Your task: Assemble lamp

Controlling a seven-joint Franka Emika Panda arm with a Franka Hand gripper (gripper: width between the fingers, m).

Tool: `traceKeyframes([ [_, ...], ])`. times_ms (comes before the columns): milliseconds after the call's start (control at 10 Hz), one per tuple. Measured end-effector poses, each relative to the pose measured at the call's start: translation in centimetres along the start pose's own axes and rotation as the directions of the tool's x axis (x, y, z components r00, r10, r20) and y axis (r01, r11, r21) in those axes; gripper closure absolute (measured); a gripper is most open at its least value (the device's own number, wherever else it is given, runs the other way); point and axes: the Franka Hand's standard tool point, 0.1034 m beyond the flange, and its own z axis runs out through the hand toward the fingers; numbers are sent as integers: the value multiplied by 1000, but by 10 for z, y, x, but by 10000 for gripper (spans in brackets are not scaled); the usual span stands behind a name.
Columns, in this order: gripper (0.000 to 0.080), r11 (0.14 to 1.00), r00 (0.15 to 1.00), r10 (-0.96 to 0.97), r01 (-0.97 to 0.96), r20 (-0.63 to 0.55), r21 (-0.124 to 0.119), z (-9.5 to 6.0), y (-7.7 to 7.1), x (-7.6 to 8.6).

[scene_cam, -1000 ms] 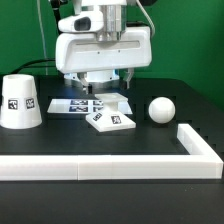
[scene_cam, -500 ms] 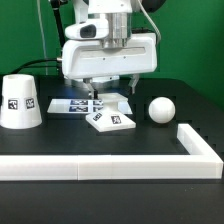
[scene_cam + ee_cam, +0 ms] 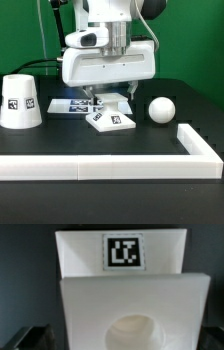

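Tool (image 3: pixel 108 99) lowered over base (image 3: pixel 112 121), seemingly open, bulb (image 3: pixel 162 108) near, shade (image 3: pixel 20 100) apart

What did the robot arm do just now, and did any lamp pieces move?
The gripper came down toward the flat square white lamp base, open and holding nothing. The base, the white ball bulb and the white cone shade stayed put.

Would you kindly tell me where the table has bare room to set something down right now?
Bare table runs as a wide strip between the L-shaped wall and the row of shade, base and bulb. A smaller gap lies between shade and base. It is crowded around the base, under the gripper, beside the marker board.
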Motion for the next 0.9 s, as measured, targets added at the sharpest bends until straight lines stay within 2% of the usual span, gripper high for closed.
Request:
traceKeyframes([
  [300, 127, 1000, 1000, -5, 5, 1, 1, -1, -1, 1],
  [400, 267, 1000, 1000, -5, 5, 0, 0, -1, -1, 2],
  [900, 266, 1000, 1000, -6, 6, 6, 4, -1, 0, 2],
])
